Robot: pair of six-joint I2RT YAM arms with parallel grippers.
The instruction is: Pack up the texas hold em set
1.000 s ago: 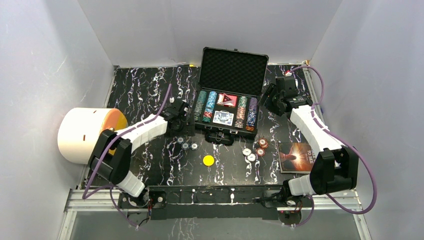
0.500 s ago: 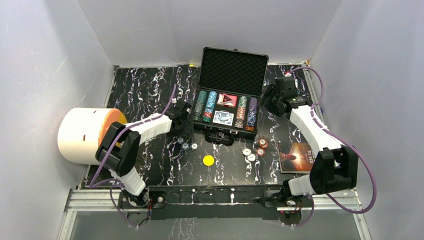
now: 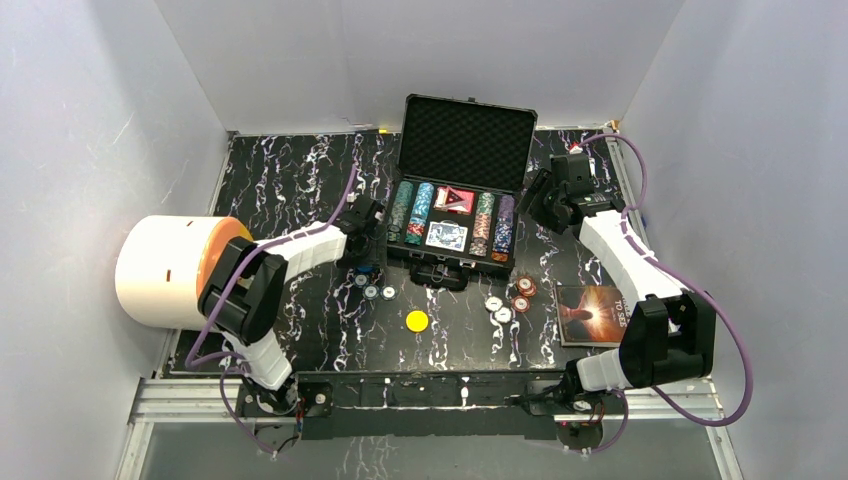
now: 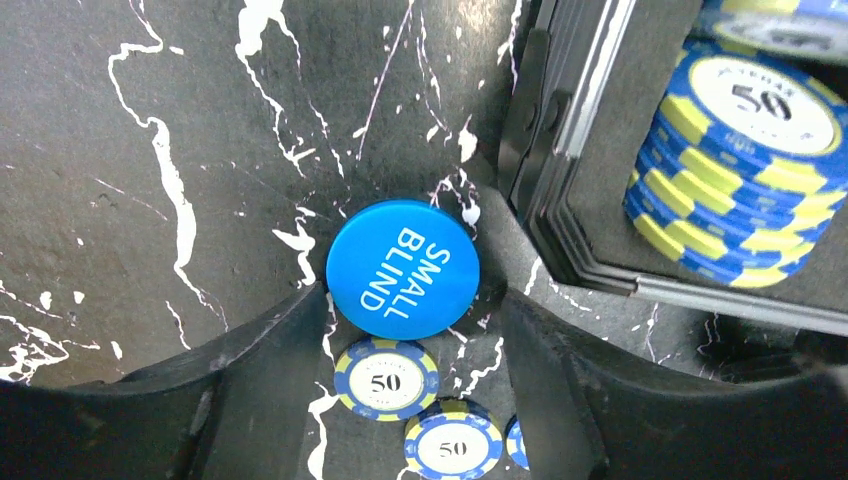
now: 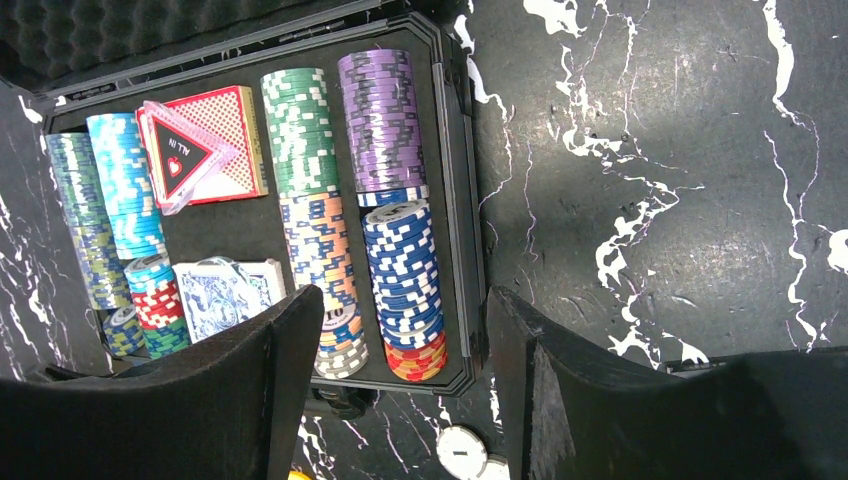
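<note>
The black case (image 3: 398,170) lies open at the back of the table, with rows of chips and two card decks (image 5: 225,140) inside. My left gripper (image 4: 412,300) is low on the table just left of the case's edge (image 4: 560,150). A blue "SMALL BLIND" disc (image 4: 402,269) lies flat between its fingertips. The left finger touches the disc's rim and the right finger stands a little off it, so the gripper is open. Two "50" chips (image 4: 386,378) lie in front of the disc between the fingers. My right gripper (image 5: 400,330) hangs open and empty over the case's right end.
A yellow disc (image 3: 417,321) and a cluster of white and red chips (image 3: 510,298) lie in front of the case. A dark book (image 3: 590,312) is at the right. A big white cylinder (image 3: 165,270) lies on its side at the left edge.
My left gripper has moved right, closer to the case, and its jaws have narrowed around the blue disc. The right arm has not moved.
</note>
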